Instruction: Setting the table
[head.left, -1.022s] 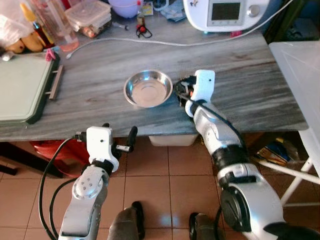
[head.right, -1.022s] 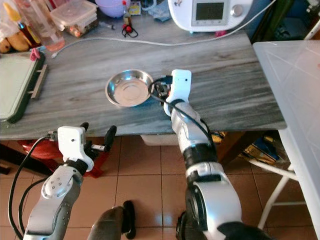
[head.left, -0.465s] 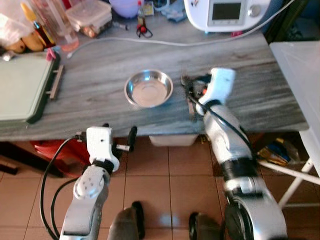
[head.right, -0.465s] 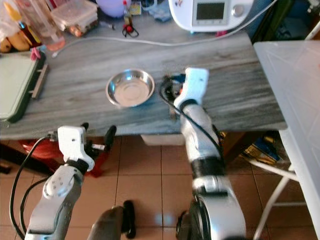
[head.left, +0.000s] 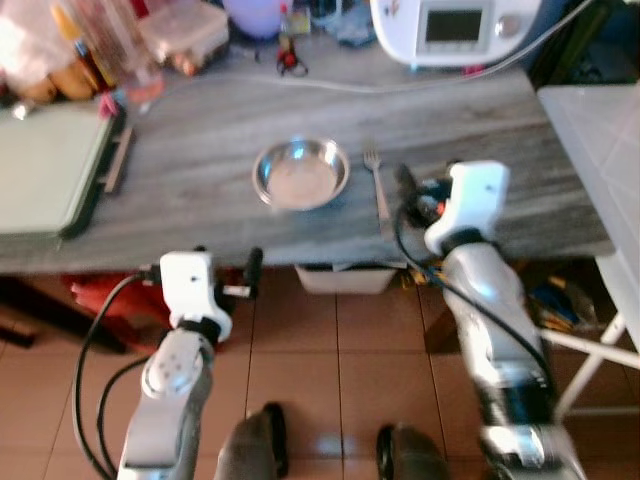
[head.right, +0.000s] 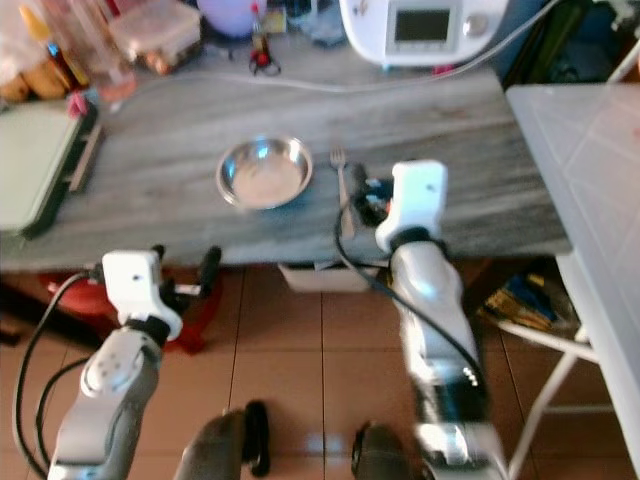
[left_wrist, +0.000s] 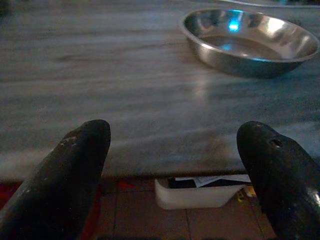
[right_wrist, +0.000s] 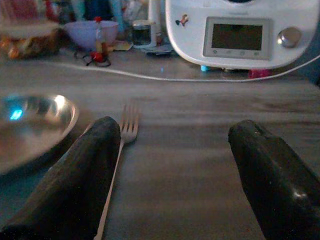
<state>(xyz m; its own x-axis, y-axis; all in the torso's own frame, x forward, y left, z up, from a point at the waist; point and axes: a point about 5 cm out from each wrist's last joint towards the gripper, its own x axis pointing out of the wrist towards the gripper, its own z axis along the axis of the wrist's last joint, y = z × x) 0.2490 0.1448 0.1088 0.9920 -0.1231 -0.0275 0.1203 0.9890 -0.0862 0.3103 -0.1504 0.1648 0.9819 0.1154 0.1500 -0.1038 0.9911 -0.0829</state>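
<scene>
Steel bowl on grey worktop, fork just beside it. Right gripper fingers spread, empty, near fork. Left gripper likewise spread.

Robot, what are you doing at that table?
The robot is setting the table. A fork lies on the grey table, just to the right of a shiny metal bowl. The right gripper is open beside the fork and holds nothing. The left gripper is open at the table's front edge, empty too. A white kitchen machine stands at the back.
</scene>
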